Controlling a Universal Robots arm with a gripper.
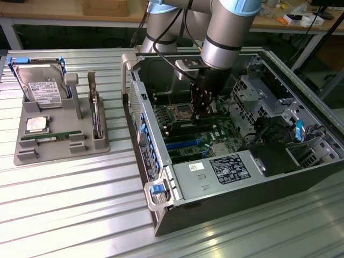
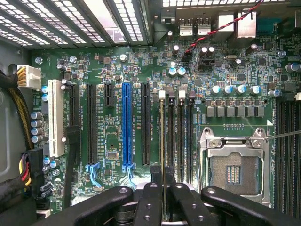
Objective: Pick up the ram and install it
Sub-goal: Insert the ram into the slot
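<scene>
The ram (image 2: 162, 141) shows edge-on in the wrist view as a thin strip, held upright between my fingertips. It lines up along the row of black memory slots (image 2: 181, 136) beside the processor socket (image 2: 233, 172). I cannot tell whether its lower edge touches a slot. My gripper (image 2: 163, 186) is shut on it. In the exterior view the gripper (image 1: 203, 115) reaches down into the open computer case (image 1: 215, 177), just over the motherboard (image 1: 188, 145) near the socket.
A grey tray (image 1: 59, 153) at the exterior view's left holds a hard drive (image 1: 43, 86), a silver processor chip (image 1: 36, 124), another green stick (image 1: 51, 137) and an upright card (image 1: 95, 115). Drive cages (image 1: 269, 102) and cables crowd the case's right side.
</scene>
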